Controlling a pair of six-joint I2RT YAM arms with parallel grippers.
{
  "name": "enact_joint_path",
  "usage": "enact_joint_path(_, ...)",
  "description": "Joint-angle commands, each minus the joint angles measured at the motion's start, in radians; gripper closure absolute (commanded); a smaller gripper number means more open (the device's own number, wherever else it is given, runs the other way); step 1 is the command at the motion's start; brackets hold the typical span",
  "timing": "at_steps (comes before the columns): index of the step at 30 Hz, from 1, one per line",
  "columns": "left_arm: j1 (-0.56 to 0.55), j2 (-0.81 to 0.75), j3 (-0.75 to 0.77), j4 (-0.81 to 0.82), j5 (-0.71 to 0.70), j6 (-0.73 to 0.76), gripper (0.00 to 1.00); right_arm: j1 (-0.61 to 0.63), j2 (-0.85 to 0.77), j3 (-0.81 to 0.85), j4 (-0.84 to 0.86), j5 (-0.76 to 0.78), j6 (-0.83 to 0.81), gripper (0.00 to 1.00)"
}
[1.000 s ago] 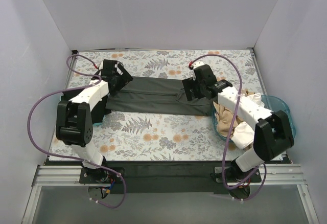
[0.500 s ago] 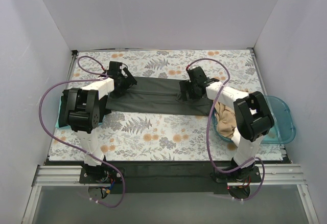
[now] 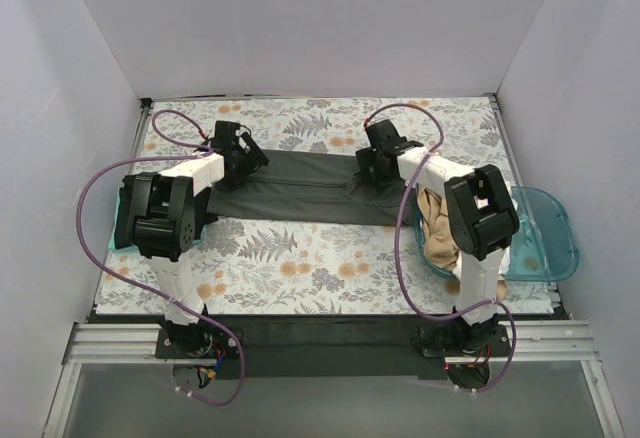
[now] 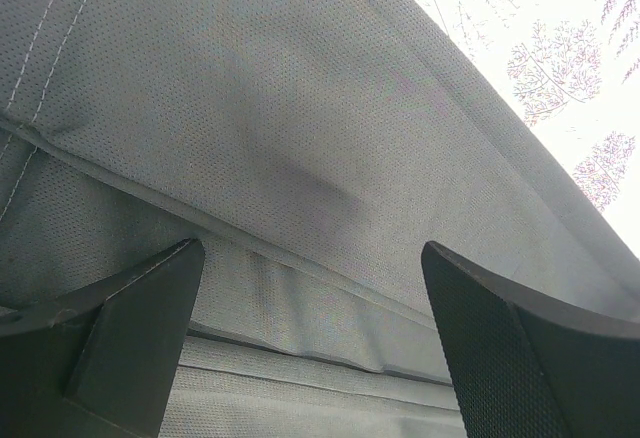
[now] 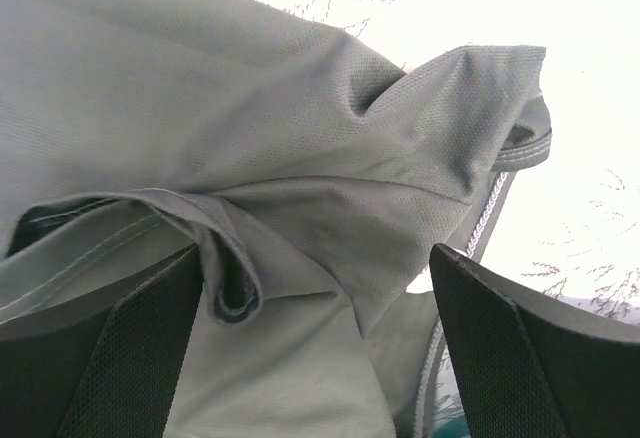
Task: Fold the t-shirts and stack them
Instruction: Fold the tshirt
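Observation:
A dark grey t-shirt lies folded into a long strip across the floral table. My left gripper is open over its left end; in the left wrist view the jaws stand wide apart above the grey fabric and its seams. My right gripper is open over the strip's right part; in the right wrist view the jaws straddle a bunched fold and hem. A tan t-shirt lies heaped in the teal tub. The black and white shirts are partly hidden under my arms.
The translucent teal tub stands at the right edge of the table, beside the right arm. White walls enclose the table on three sides. Purple cables loop over both arms.
Both grippers have moved down onto the grey shirt's two ends. The right arm swung left, away from the tub. The shirt lies the same.

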Motion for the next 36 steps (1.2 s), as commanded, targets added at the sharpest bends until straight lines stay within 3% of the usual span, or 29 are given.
enact_joint_path(1,0.005,0.004,-0.043,-0.071,-0.061,0.014,0.09,-0.003,0.030,0.054,-0.031,0.023,-0.066,0.02)
enact_joint_path(10,0.005,0.018,-0.039,-0.079,-0.066,0.011,0.09,-0.007,0.125,0.215,-0.034,0.248,-0.210,0.02)
enact_joint_path(18,0.005,0.010,-0.036,-0.085,-0.064,0.011,0.08,-0.007,0.132,0.344,-0.033,0.290,-0.272,0.02)
enact_joint_path(21,0.005,-0.014,-0.034,-0.086,-0.048,0.011,0.08,-0.003,0.031,0.262,-0.049,0.197,-0.198,0.02)
enact_joint_path(28,-0.004,-0.077,0.003,-0.088,-0.031,0.013,0.08,-0.003,-0.284,-0.132,0.061,-0.332,0.164,0.02)
enact_joint_path(33,-0.004,-0.038,0.027,-0.102,-0.075,0.019,0.07,-0.003,-0.333,-0.318,0.124,-0.450,0.246,0.02)
enact_joint_path(36,-0.004,-0.004,0.029,-0.102,-0.072,0.011,0.07,-0.007,-0.290,-0.326,0.136,-0.462,0.247,0.02)
